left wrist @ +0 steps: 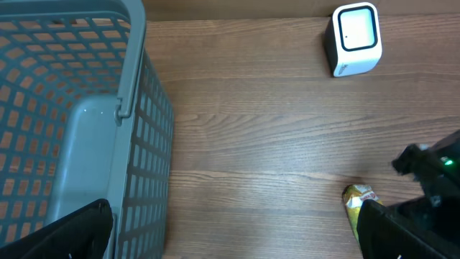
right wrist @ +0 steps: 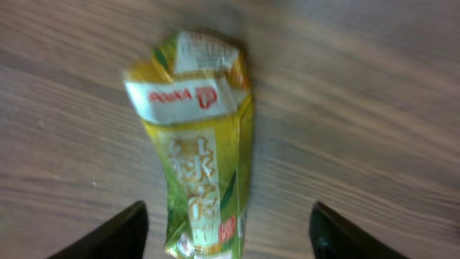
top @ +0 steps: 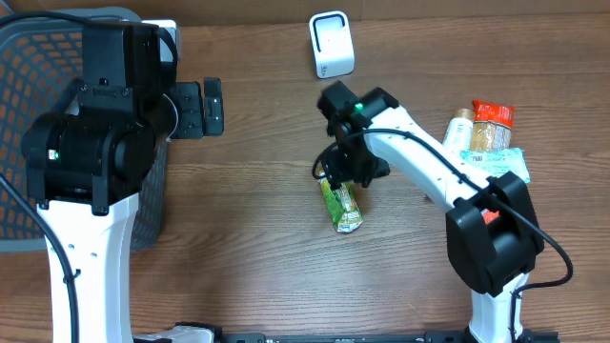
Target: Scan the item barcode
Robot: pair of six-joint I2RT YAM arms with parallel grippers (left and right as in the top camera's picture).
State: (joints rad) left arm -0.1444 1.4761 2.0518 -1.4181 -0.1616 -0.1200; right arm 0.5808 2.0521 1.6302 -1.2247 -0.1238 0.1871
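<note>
Crumpled yellow-green drink carton (top: 343, 208) lies flat on the brown wood-grain table (top: 257, 276), printed face up, with red "POKKA" lettering on a white band near one end. It sits on the robot's side of the white box-shaped scanner (top: 332, 44), well apart from it, with bare wood between the two. Its long axis points roughly toward the scanner, a little askew.

Right gripper (top: 335, 173) hangs over the carton end nearer the scanner. In the right wrist view its two dark fingers (right wrist: 126, 232) stand wide, one on either side of the carton and neither touching it, so the pincer is released and grasps nothing.

Left gripper (top: 212, 107) is well to the left of the scanner, fingers spread fully apart and empty. It sits just beside the grey plastic mesh basket (top: 24, 105), which is the farthest thing left of the scanner.

To the right of the scanner and nearer the robot there is a small heap of packets (top: 488, 133) — an orange-topped one and a pale teal pouch among them. Their labels are too small to read.
</note>
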